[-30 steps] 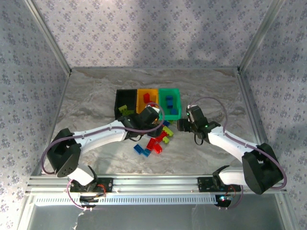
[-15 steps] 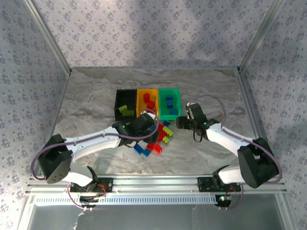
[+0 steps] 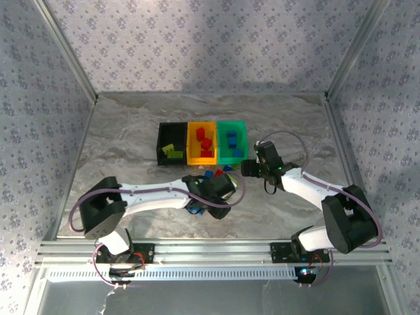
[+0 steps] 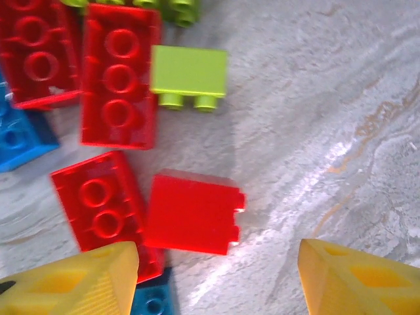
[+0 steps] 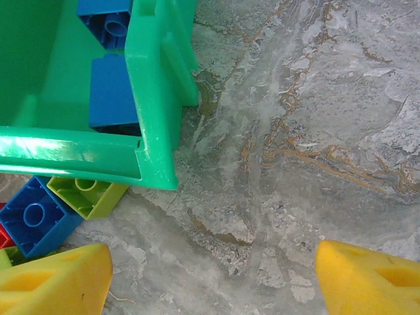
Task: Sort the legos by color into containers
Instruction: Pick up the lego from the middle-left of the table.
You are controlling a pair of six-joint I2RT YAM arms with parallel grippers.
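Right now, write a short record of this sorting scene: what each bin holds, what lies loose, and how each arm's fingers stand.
Black bin: lime green bricks
Yellow-orange bin: red bricks
Green bin: blue bricks
Loose on the table: pile of legos in red, blue and lime green, in front of the bins
Left fingers: open, empty, over the pile, one red brick just ahead
Right fingers: open, empty, beside the green bin's near corner

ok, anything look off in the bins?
Nothing spilled or damaged. One quirk: the green plastic bin holds blue plastic bricks, and the lime green bricks sit in the black plastic bin.
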